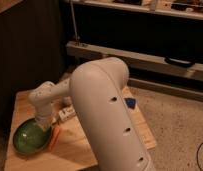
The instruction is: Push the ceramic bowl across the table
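Note:
The ceramic bowl (29,139), wide and shallow with a glossy green inside, sits at the front left corner of the wooden table (77,147). My big white arm fills the middle of the view and reaches left over the table. Its gripper (43,126) points down at the bowl's right rim, touching it or very close to it. The lower end of the gripper is partly hidden against the bowl.
An orange stick-like item (55,137) lies just right of the bowl. A small white object (68,114) lies behind it. A blue object (130,103) lies near the table's right edge. Dark shelving (145,55) stands behind, and speckled floor (175,125) is to the right.

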You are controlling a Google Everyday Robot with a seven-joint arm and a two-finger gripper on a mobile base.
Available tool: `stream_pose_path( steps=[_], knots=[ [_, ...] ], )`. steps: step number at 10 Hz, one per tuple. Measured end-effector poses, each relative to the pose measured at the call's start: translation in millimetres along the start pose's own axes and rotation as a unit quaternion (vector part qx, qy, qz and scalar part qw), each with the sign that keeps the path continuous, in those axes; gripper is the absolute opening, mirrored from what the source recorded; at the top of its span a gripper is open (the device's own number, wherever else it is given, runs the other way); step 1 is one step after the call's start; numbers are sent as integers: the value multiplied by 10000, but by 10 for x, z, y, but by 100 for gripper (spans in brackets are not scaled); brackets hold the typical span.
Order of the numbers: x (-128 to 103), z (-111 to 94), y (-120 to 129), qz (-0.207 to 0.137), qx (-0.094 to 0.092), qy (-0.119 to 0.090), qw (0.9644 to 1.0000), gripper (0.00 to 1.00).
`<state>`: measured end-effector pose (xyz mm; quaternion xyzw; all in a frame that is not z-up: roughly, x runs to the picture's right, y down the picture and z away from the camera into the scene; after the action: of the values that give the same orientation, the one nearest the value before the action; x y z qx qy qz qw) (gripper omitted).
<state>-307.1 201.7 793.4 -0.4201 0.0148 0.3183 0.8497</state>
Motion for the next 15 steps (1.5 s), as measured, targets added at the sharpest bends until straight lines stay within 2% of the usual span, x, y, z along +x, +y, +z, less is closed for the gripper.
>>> stream_pose_path(
  steps=[2, 5, 8, 10, 15],
  knots=[
    [75, -102, -142, 154, 134, 29, 9998, 4],
    [159, -167, -489, 316, 381, 330, 9982, 4],
    [182, -127, -479, 373, 561, 552, 9962, 4],
    [256, -156, -537, 464, 606, 599, 9953, 4],
    [646, -222, -833, 834, 583, 621, 9929, 4]
  ],
)
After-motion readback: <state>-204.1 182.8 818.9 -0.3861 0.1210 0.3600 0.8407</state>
